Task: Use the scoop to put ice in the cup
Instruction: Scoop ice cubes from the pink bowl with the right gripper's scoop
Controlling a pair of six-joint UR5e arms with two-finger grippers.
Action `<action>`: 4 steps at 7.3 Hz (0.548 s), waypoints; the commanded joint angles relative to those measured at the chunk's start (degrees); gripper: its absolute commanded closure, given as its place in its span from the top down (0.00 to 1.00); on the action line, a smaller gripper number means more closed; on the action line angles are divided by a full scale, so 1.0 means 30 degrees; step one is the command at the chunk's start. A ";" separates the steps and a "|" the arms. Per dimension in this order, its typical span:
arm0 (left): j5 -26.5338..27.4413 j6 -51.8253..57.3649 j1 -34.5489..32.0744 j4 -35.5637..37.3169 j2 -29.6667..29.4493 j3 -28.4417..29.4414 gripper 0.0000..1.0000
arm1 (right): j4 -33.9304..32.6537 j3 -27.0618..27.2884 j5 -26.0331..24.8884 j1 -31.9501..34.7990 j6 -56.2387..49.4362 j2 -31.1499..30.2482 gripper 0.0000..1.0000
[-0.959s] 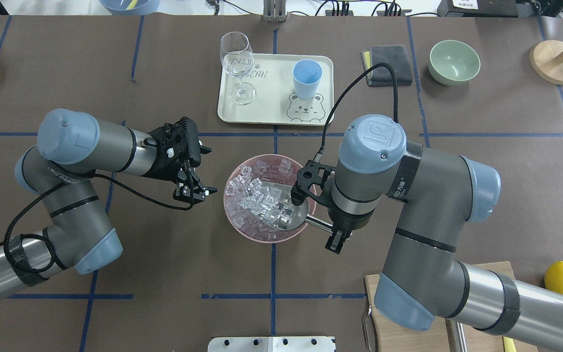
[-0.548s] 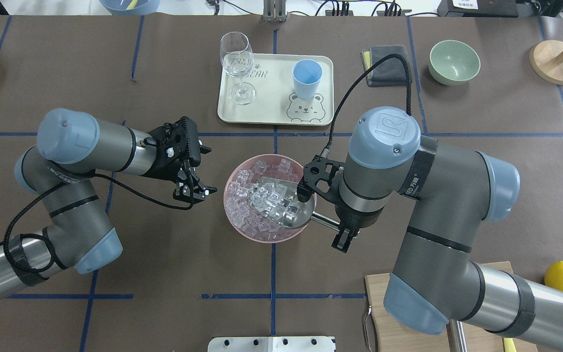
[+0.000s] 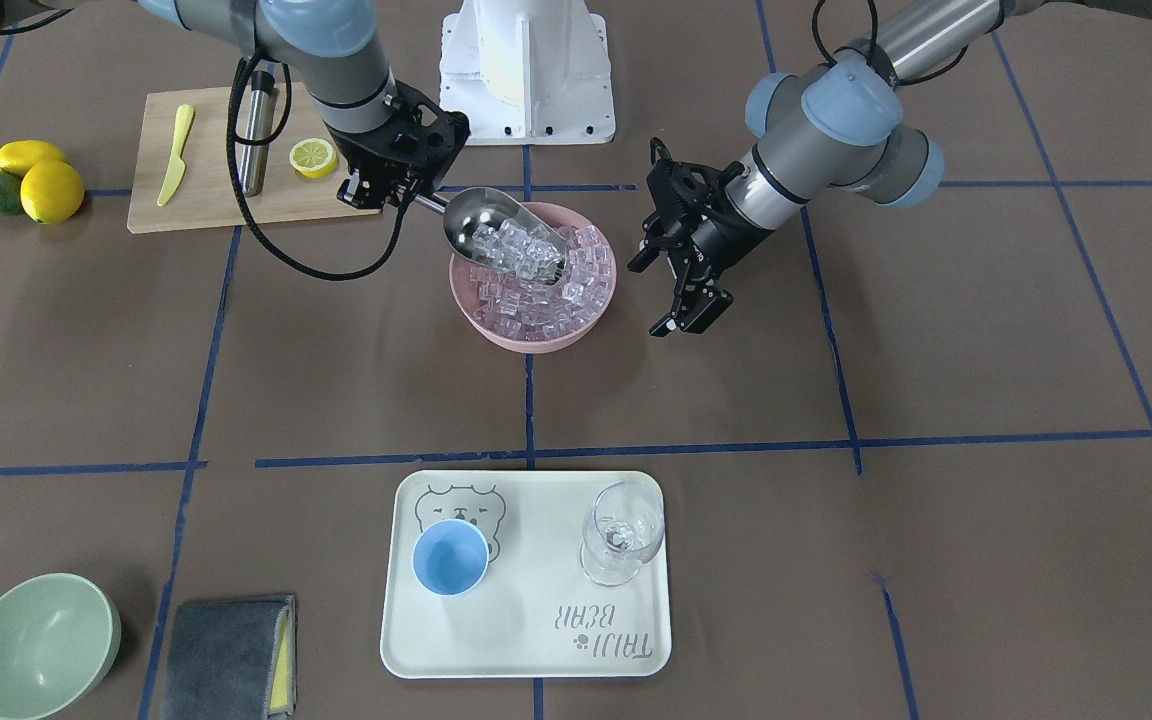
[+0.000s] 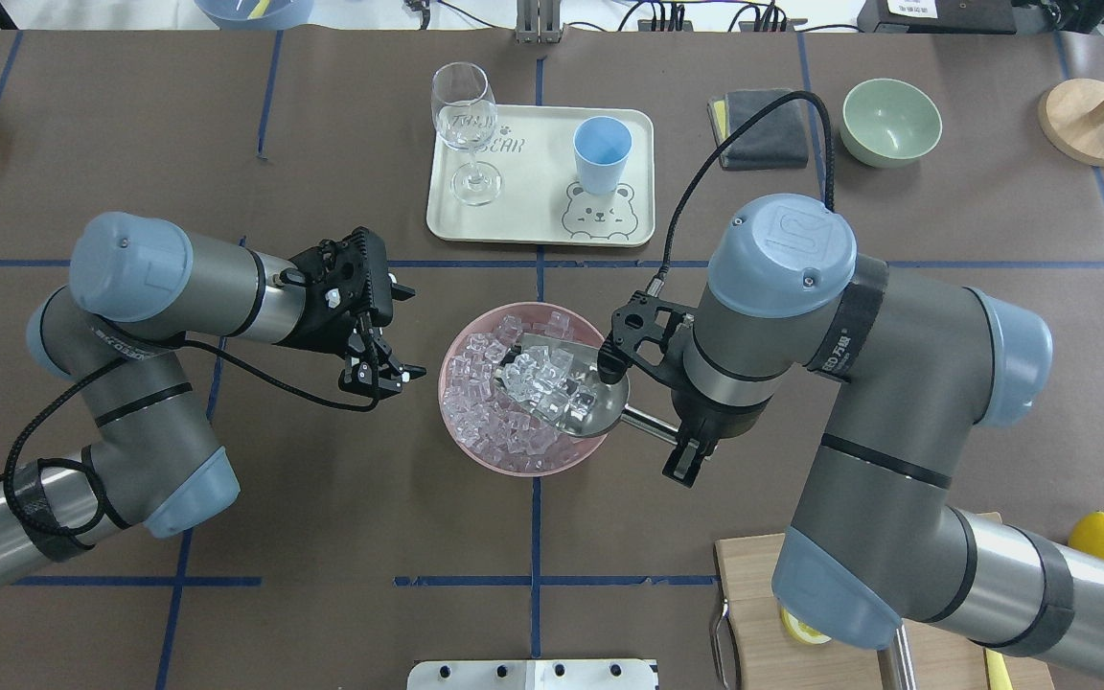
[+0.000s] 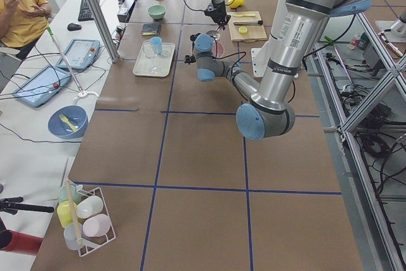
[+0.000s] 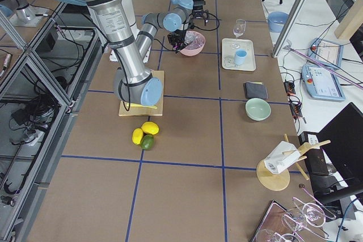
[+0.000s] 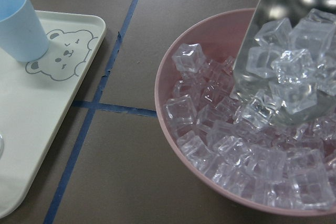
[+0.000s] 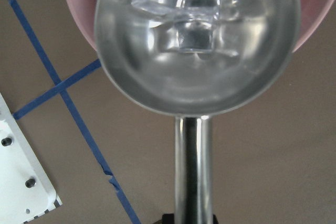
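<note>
Closest to the robot's base, the wooden cutting board point(image 3: 206, 205) sits on the right side, partly under the right arm. Next out is the pink bowl point(image 4: 514, 470) dead centre, packed with ice point(image 4: 485, 422). The right gripper point(image 4: 684, 452) is clamped on the rod handle of the scoop point(image 4: 600, 414), which pokes out past the bowl's right rim. The trough sits over the bowl's right half with a pile of cubes in it. The left gripper point(image 4: 381, 379) hangs just beside the bowl's left rim, not touching it, with its fingers spread and holding nothing.

A strip of brown tabletop with a blue tape line runs between the bowl's far rim and the near edge of the tray point(image 4: 533, 220). The cup point(image 4: 602, 153) stands upright on the tray's right half, well apart from the wine glass point(image 4: 464, 105) on the left.
</note>
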 commanded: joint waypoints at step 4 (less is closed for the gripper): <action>-0.0019 0.0000 -0.0030 0.0000 0.0030 -0.0002 1.00 | 0.1299 0.0074 0.1527 0.1254 0.1856 -0.0175 0.00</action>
